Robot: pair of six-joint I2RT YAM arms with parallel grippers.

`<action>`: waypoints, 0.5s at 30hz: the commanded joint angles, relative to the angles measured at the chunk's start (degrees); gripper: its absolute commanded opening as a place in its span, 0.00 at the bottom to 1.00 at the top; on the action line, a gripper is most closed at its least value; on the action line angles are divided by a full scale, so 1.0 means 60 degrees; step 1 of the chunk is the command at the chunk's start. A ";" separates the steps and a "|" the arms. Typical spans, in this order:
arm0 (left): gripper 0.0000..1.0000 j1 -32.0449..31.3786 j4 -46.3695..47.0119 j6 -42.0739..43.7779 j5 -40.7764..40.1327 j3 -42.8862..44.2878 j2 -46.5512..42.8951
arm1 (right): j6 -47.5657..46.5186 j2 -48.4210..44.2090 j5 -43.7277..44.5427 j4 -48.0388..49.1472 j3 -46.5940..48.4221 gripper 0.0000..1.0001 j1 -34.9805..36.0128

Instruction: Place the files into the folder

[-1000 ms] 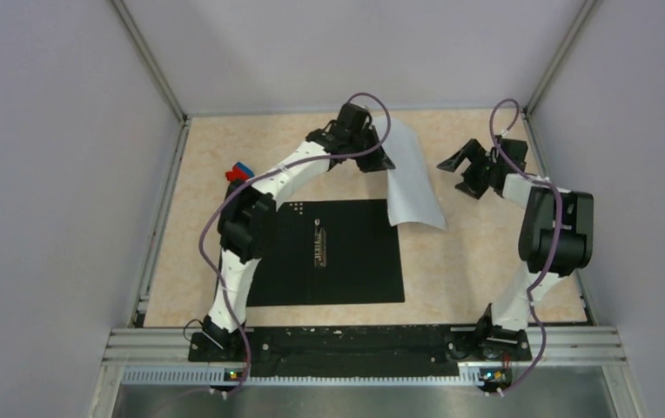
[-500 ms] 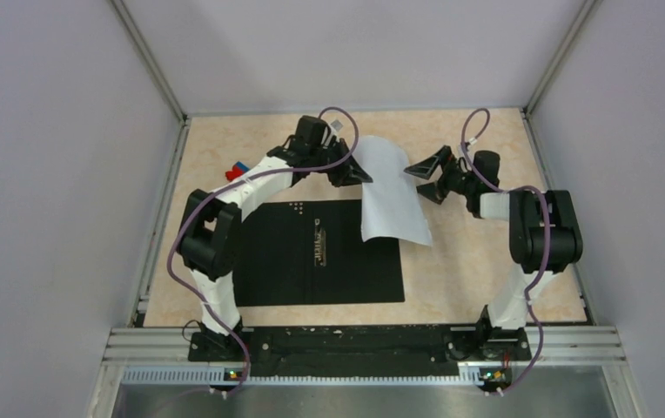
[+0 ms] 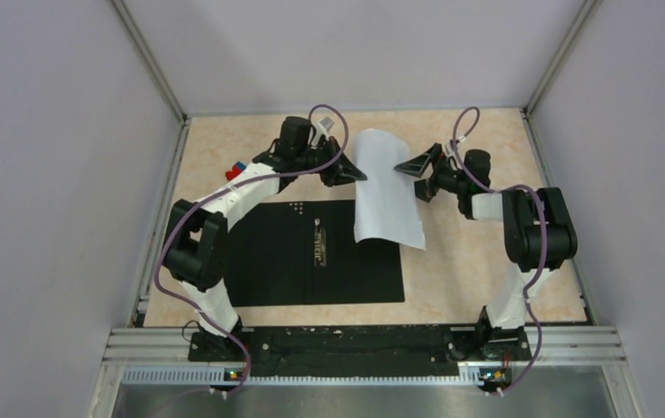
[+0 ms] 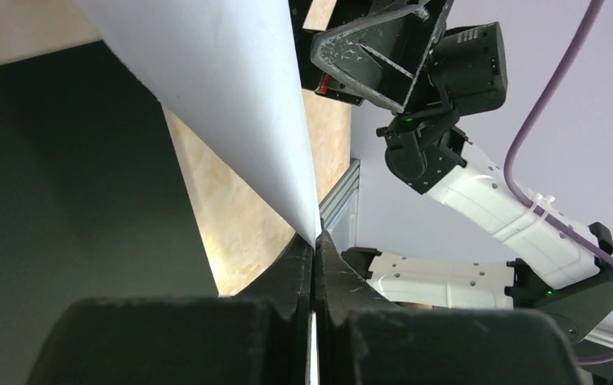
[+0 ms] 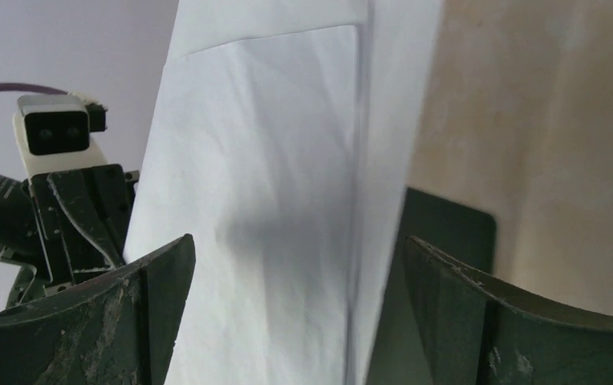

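At far left, the small red-and-blue block (image 3: 236, 170) is lying untouched on the beige tabletop (image 3: 468, 261). It is not part of the task.

The left gripper (image 3: 347, 172) is clenching the left edge of the thin white paper sheets (image 3: 386, 192). Over the last second it has been carrying them leftwards from the right-hand side of the table. Their lower edge is now overlapping the far right corner of the flat black opened folder (image 3: 346, 261), where a second ago it was only slightly overlapping that corner. My judgement is that the transfer is progressing but not finished, since most of the paper is hanging outside the folder's outline. Whether the lower edge is resting on the folder cannot be told.

The right gripper (image 3: 418, 172) has been following the sheets inward and is now standing released, jaws spread, just beside their right edge and gripping nothing.

The overhead view is showing the overlap with the folder, but not the grip itself. The left wrist view is confirming it, with both fingers pressed shut on the left edge of the paper. The right wrist view is showing a stepped edge, so at least two sheets are lying staggered. No printed text is visible from either side.
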 commanded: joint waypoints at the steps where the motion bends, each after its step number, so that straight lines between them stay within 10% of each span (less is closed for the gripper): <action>1: 0.00 -0.0005 0.0565 0.0025 0.0446 -0.0487 -0.0563 | 0.0613 -0.0213 -0.0466 0.1197 -0.0037 0.98 0.0621; 9: 0.03 0.0000 -0.1017 0.0866 0.0114 -0.0806 -0.1018 | 0.1458 -0.0486 -0.0428 0.2473 -0.1279 0.66 0.0921; 13: 0.29 -0.0031 -0.2808 0.1989 -0.0937 -0.0756 -0.1415 | 0.1084 -0.0706 -0.0151 0.2024 -0.1777 0.32 0.1034; 15: 0.58 -0.0153 -0.3408 0.2444 -0.1618 -0.0914 -0.1666 | 0.0245 -0.1006 0.0220 0.0829 -0.1847 0.18 0.1083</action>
